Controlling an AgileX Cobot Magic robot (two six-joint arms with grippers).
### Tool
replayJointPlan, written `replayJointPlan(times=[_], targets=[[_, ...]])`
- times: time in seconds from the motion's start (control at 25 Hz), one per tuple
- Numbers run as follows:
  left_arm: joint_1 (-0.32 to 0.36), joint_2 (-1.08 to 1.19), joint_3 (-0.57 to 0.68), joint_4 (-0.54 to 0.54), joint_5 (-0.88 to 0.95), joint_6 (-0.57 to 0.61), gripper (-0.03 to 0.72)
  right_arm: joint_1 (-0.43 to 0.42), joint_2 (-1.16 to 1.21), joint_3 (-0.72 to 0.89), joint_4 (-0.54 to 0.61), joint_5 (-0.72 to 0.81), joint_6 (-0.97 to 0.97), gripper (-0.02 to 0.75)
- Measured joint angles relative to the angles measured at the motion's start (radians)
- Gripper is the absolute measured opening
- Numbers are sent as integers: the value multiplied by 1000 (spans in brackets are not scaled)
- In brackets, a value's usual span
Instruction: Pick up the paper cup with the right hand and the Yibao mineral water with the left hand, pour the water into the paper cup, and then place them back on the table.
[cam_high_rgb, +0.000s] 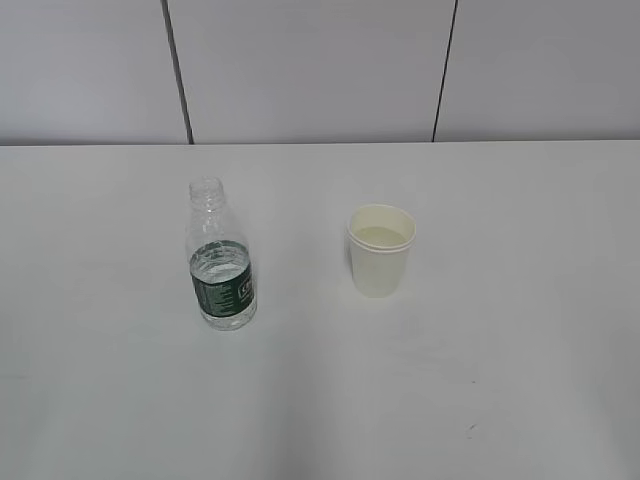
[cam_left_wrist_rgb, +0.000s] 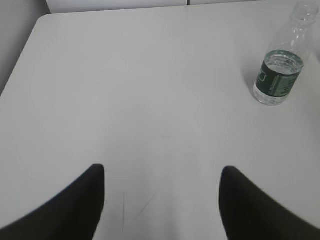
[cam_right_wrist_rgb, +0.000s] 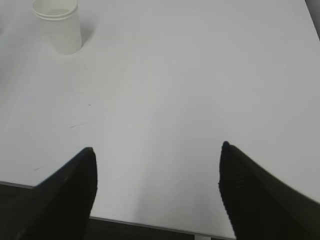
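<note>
A pale grey wall (cam_high_rgb: 310, 70) of flat panels stands behind the white surface (cam_high_rgb: 320, 400), split by two thin dark vertical seams. The light is even and soft, with faint shadows. The surface carries a few tiny dark specks and fine scratch marks. In the left wrist view its far corner is rounded.

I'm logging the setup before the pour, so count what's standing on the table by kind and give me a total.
Water bottle: 1
Paper cup: 1
Total: 2, both upright on the table, with no gripper touching either.
</note>
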Motion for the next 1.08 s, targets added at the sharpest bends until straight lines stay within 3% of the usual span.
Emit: replayJointPlan(times=[1.08], targets=[[0, 0, 0, -1, 0, 0, 448, 0, 0, 0, 0, 0, 0, 593]])
